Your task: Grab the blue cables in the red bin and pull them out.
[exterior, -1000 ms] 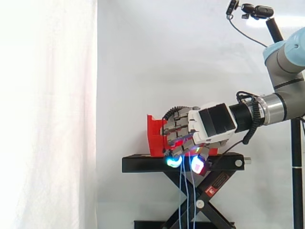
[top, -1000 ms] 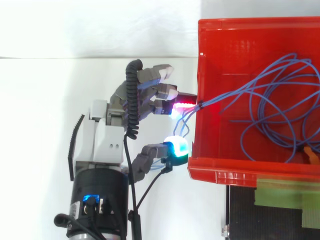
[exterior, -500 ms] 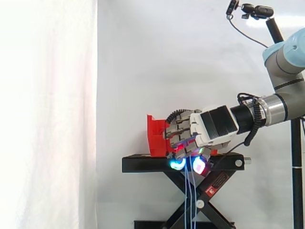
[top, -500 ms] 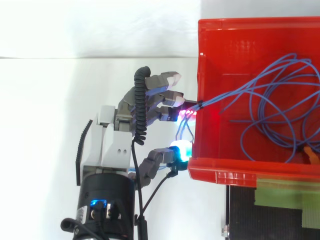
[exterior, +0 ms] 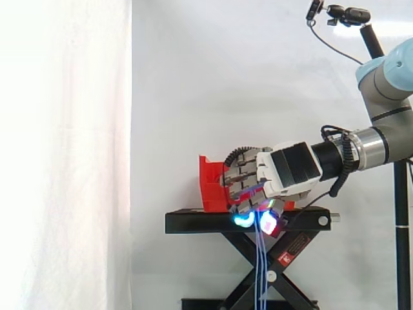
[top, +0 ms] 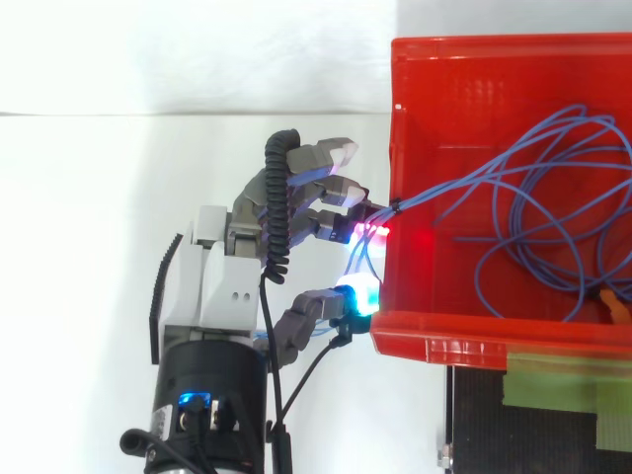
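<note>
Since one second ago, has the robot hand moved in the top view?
Yes. The robot hand, still open around the blue cables, has shifted slightly right, closer to the red bin's left wall.

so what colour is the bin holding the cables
Red: the bin around the blue cables, clearest in the top view.

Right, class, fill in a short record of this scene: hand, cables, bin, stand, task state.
Hand: the hand is outside the red bin, at its wall, with fingers curled and not yet pinching strands at the rim
Cables: the blue cables are mostly looped inside the bin; a few strands cross the rim and hang down past the stand
Stand: the black stand is under the bin
Task state: cables not yet gripped or pulled out
</note>
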`<move>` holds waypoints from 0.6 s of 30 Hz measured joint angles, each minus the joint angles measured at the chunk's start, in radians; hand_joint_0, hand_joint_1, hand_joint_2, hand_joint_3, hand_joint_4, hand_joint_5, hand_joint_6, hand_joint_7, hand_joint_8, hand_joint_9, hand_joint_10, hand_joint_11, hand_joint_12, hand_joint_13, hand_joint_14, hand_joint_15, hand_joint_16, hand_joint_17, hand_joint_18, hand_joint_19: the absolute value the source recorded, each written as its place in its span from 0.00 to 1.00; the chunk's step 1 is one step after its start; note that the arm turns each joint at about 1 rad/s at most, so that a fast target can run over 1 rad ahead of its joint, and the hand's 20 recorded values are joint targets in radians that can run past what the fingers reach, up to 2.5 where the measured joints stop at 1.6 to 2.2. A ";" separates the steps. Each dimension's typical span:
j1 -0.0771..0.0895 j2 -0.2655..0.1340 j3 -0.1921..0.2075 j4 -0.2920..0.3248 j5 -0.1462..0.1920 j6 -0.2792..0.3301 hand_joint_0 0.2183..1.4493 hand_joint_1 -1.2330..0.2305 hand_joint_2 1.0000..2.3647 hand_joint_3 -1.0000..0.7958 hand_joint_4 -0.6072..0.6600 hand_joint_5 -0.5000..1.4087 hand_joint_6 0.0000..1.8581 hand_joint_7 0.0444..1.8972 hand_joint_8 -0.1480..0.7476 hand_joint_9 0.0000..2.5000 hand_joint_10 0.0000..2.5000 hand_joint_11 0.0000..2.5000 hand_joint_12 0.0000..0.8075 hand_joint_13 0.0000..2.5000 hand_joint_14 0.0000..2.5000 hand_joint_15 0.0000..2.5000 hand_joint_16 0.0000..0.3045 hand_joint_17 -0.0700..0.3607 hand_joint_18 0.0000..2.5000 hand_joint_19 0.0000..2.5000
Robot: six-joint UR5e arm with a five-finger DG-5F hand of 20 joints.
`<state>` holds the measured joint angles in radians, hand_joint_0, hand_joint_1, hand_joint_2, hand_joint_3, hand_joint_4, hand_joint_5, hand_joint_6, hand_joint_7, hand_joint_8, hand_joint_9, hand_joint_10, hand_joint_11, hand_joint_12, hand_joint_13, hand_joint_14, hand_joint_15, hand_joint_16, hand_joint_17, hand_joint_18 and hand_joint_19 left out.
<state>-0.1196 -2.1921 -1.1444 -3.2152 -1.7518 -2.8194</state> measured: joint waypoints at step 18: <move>0.005 0.000 0.000 0.002 0.000 -0.001 0.54 0.30 0.00 0.00 0.48 0.73 0.11 0.41 0.44 0.31 0.01 0.37 0.42 0.25 0.01 0.23 0.14 0.38 0.24 0.25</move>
<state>-0.1142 -2.1921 -1.1444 -3.2133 -1.7518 -2.8202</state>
